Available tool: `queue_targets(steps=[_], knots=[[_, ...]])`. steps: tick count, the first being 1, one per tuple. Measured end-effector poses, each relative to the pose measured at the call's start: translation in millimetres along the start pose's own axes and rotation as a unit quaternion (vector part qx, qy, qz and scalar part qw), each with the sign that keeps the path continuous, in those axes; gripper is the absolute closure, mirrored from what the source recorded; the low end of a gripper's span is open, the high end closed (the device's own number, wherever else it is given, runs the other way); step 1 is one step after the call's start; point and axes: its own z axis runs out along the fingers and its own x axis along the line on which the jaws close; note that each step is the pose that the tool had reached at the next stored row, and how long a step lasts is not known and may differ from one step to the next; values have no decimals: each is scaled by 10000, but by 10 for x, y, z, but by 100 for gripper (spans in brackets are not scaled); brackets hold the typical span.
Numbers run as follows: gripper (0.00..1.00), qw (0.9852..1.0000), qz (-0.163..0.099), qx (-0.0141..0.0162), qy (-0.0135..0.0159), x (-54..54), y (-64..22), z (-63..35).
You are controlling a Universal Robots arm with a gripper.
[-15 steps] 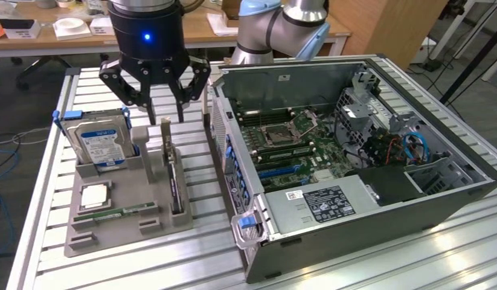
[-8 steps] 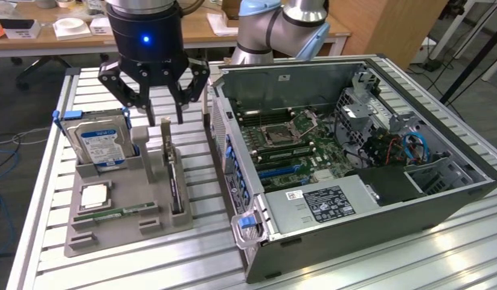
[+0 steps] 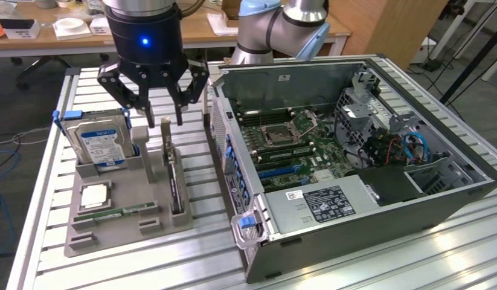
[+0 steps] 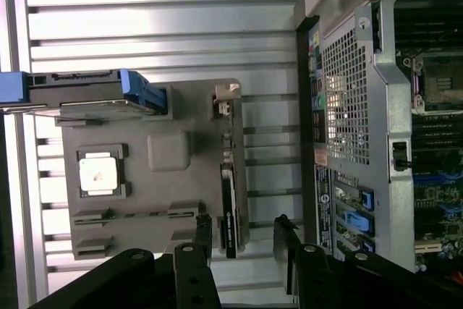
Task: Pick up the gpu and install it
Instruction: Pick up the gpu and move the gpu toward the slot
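Well, nothing is done yet. The gpu (image 3: pixel 175 181) stands on edge in its slot of the gray tray (image 3: pixel 111 232) on the tabletop (image 3: pixel 393 260), untouched. My end effector (image 3: pixel 162 116) hangs spread and empty just above it. In the exterior view, the open computer case (image 3: pixel 296 75) sits at the tray's three o'clock and looks to be without a card; both pickup and install remain.

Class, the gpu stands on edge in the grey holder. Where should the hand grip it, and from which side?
Grip the gpu, I'd judge, by its exposed upper edge, from straight above, one finger on each flat face. It stands on edge slotted in the grey holder, so only its top is free.
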Motion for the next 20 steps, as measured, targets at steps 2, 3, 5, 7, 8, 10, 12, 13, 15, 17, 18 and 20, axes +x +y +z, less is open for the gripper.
queue_targets(steps=[2,3,5,7,8,10,12,13,15,17,18,20], knots=[[53,10000,0,0,0,3,-3,2],[53,10000,0,0,0,3,-6,2],[53,10000,0,0,0,3,-6,2],[53,10000,0,-1,0,3,-9,4],[53,10000,-1,-1,0,3,-13,4],[53,10000,-1,0,0,2,-23,5],[53,10000,0,0,0,2,-32,6],[53,10000,0,-1,0,2,-36,8],[53,10000,0,-1,0,2,-42,11],[53,10000,0,0,0,2,-48,14],[53,10000,0,-1,0,2,-51,17],[53,10000,0,-1,0,3,-57,20]])
